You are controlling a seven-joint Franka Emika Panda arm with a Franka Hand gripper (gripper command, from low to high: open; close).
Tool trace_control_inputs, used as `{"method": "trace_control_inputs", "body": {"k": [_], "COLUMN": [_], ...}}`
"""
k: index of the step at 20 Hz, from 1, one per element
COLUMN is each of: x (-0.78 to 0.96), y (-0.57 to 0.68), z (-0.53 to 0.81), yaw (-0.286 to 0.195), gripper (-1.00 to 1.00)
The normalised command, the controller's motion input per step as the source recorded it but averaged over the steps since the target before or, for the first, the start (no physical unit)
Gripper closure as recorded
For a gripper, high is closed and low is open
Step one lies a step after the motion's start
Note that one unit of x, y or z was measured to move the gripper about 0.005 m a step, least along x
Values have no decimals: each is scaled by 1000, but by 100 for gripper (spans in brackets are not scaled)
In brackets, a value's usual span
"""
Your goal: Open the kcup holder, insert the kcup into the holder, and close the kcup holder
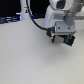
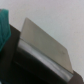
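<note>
End effector point(image 1: 61, 38) sits low at the kcup holder point(image 1: 62, 38), which is mostly hidden behind it in ext. view; only a small dark block shows under the white wrist housing, on the white bench point(image 1: 30, 60), toward ext. view's right. Finger spacing: apart, teal fingertips show in ext. view, one also at left of wrist view. Nothing visibly held.

Risks (judgement):
- Approach is close to the holder w/ no clear sight of the handle, so fingers could land on the top plate instead and shove the whole unit across the bench; it looks light and unanchored.
- If the drawer is pulled off-axis it may bind or drag the box along.
- Kcup not identifiable in either view. Teal-green patch point(image 2: 4, 25) at edge of wrist view is a gripper fingertip; if the kcup lies near, a sliding holder could knock it.

Holder appearance: wrist view shows black boxy body point(image 2: 17, 62) w/ pale, flat, slightly glossy top panel point(image 2: 45, 45) seen at an angle, and a lighter strip along its front edge. Drawers look shut, as far as blur allows.
</note>
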Motion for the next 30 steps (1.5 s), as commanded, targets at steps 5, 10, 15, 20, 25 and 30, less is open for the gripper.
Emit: {"method": "trace_control_inputs", "body": {"k": [5, 10, 15, 20, 25, 30], "x": [-392, -667, -792, -800, -701, -649], "y": [608, 587, 625, 569, 462, 396], "z": [29, 25, 15, 4, 6, 5], "yaw": [74, 58, 23, 34, 77, 58], "gripper": [-100, -100, -100, -100, -100, -100]}}
